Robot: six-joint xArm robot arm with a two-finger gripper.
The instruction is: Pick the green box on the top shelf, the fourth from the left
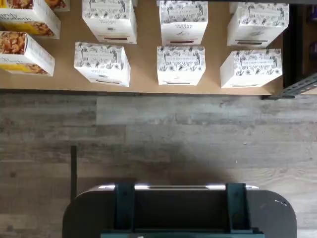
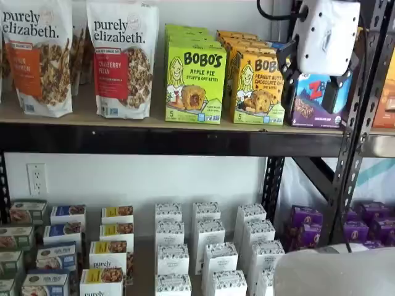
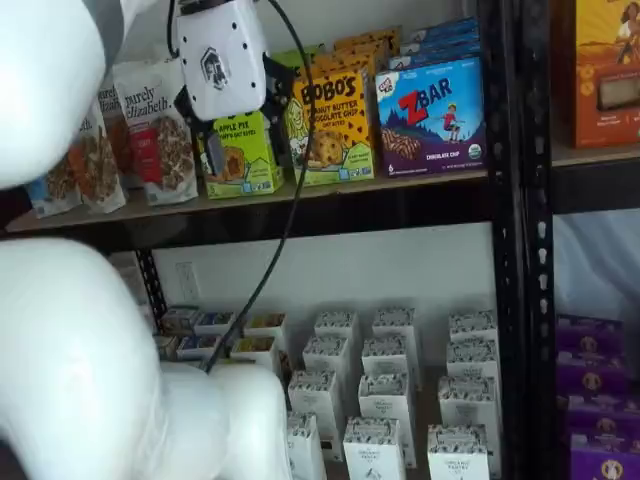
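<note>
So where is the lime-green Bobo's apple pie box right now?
In both shelf views the lime-green cardboard box stands on the tan wooden top shelf, between the cranberry pecan granola bag and the yellow-orange Bobo's box.

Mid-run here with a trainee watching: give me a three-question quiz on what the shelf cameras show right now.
1. True or false: the gripper is closed on the green box.
2. Which box stands directly beside the green box on the top shelf? A) ZBar box B) peanut butter box C) small white box
3. Fill in: the bags on the green box's other side read "purely ____".

Key
1. False: its fingers stand apart and hold nothing.
2. B, the yellow-orange peanut butter box.
3. elizabeth
</note>
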